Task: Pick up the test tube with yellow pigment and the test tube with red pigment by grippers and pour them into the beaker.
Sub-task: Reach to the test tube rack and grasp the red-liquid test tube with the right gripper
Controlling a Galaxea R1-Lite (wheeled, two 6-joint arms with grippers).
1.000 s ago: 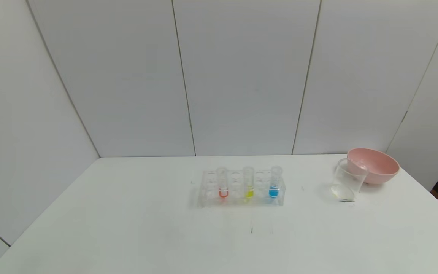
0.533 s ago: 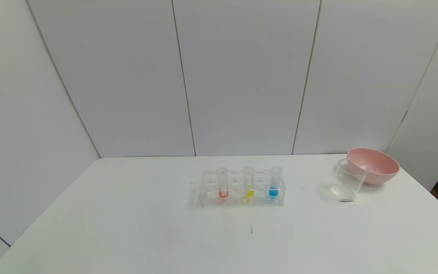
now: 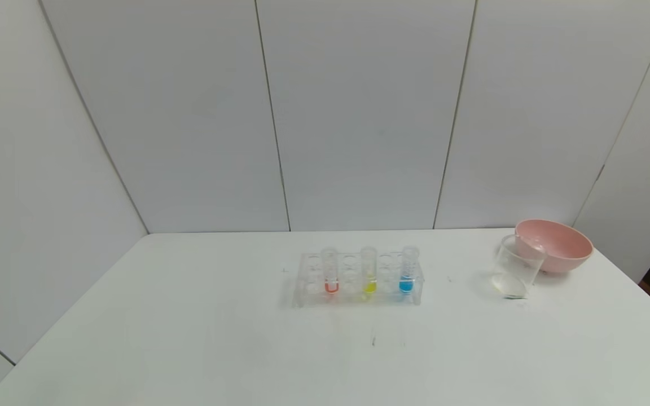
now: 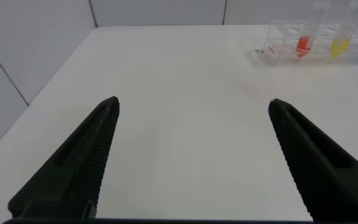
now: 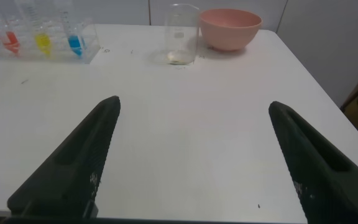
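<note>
Neither arm reaches into the head view. The left gripper (image 4: 191, 162) hovers above the worktop (image 4: 185, 124) with its two black fingers (image 4: 73, 168) spread wide apart and nothing between them (each one tapers to a point). The right gripper (image 5: 191, 162) hangs over the same worktop in a matching pose, its fingers (image 5: 316, 168) likewise splayed wide and holding nothing.
</note>
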